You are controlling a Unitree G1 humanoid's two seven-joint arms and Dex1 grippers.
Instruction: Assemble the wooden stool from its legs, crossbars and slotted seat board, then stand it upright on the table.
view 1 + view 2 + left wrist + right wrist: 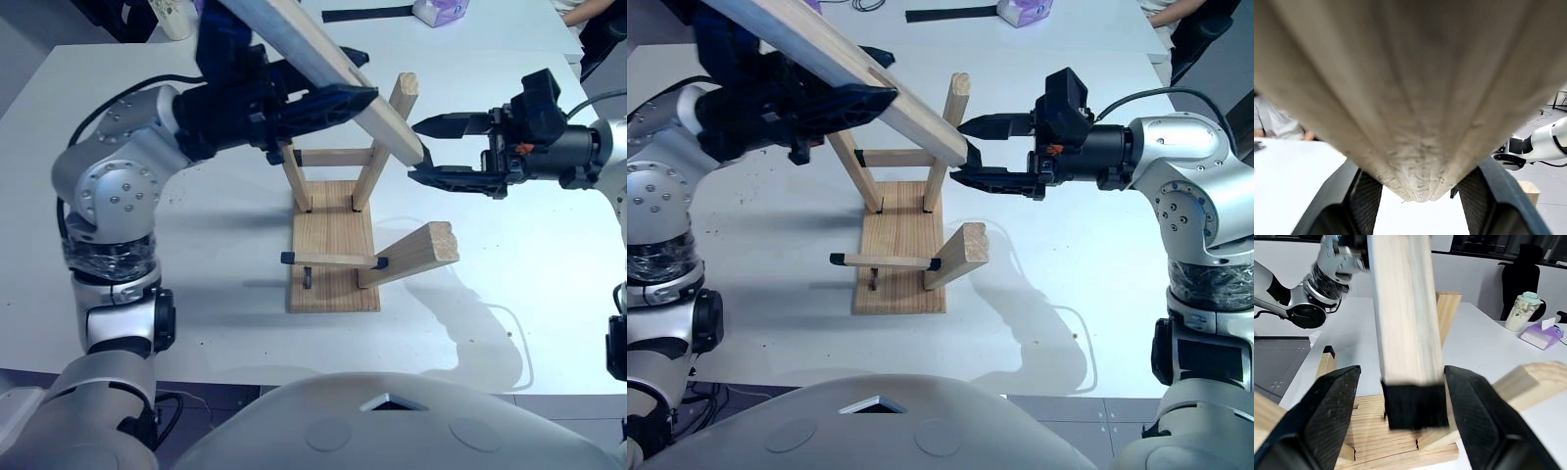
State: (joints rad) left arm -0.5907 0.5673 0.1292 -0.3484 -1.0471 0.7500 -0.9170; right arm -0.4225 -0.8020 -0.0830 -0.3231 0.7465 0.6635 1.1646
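Left gripper (343,88): my fingers are clamped on the loose leg (387,119), which I hold slanting down toward my right, above the stool parts.
Right gripper (416,149): fingers apart, one on each side of that leg's black-capped lower end (1413,404), with a gap on both sides.
Seat board (333,292): flat on the table (490,245).
Far legs (297,181): two stand in the board's far end, joined by a crossbar (338,157).
Near leg (411,253): at the board's near right corner, leaning outward, with a second crossbar (328,259) running left from it.
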